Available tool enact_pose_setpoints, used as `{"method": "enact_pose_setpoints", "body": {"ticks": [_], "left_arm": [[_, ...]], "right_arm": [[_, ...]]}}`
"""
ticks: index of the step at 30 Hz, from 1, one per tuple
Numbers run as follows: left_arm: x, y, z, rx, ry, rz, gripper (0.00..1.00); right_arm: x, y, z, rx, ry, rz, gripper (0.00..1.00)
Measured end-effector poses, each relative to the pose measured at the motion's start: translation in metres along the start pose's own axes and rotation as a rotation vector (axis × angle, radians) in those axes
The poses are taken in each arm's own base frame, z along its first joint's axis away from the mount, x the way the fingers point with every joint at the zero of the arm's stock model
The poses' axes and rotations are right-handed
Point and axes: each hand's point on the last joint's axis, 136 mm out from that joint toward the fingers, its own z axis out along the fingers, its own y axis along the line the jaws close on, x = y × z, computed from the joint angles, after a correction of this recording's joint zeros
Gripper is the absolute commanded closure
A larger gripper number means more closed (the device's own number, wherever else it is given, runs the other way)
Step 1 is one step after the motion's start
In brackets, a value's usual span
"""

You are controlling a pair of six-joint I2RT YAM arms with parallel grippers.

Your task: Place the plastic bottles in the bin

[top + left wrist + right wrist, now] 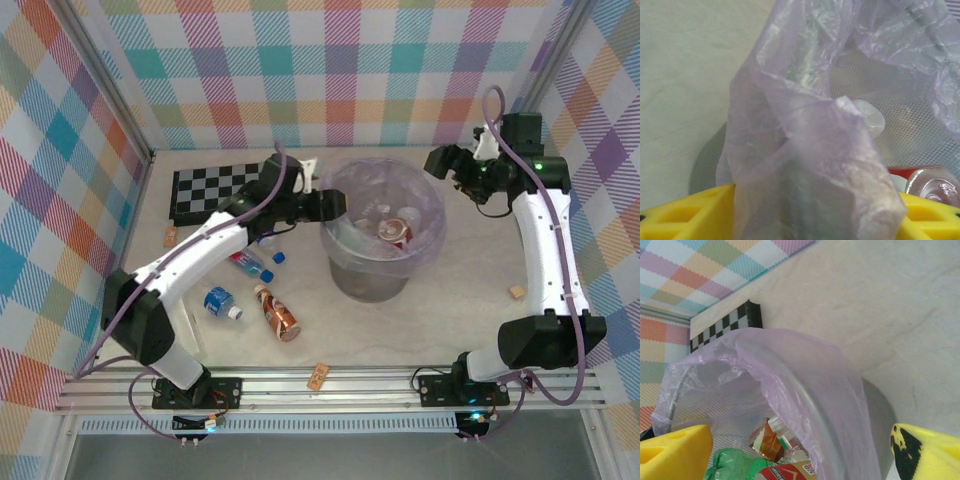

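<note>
The bin [385,235] is a grey bucket lined with a lilac bag, at mid-table. My left gripper [335,205] is at its left rim. In the left wrist view the bag-covered rim [805,165] fills the gap between the yellow fingers [685,212], and the jaws are part open. My right gripper [442,160] hangs open by the bin's far right rim, nothing between its fingers [675,450]. Several plastic bottles lie inside, one brown-labelled [771,440]. On the table left of the bin lie two clear blue-capped bottles [250,265] [220,302] and a brown-labelled one [278,313].
A chequered board [215,190] lies at the back left, behind my left arm. Tan corks sit at the left [170,236], front [319,376] and right [516,291]. A bottle's blue cap [279,257] shows near the bin. Plaid walls close in three sides.
</note>
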Motion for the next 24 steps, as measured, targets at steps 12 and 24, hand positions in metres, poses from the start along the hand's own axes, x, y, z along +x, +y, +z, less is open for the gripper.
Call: {"method": "enact_pose_setpoints", "body": {"ticks": [12, 24], "left_arm": [[-0.008, -0.037, 0.043, 0.095, 0.010, 0.074, 0.05], [-0.017, -0.039, 0.006, 0.061, -0.014, 0.123, 0.00]], "right_arm": [[0.006, -0.049, -0.017, 0.120, 0.003, 0.019, 0.16], [0.022, -0.055, -0.003, 0.094, 0.073, -0.003, 0.32]]}}
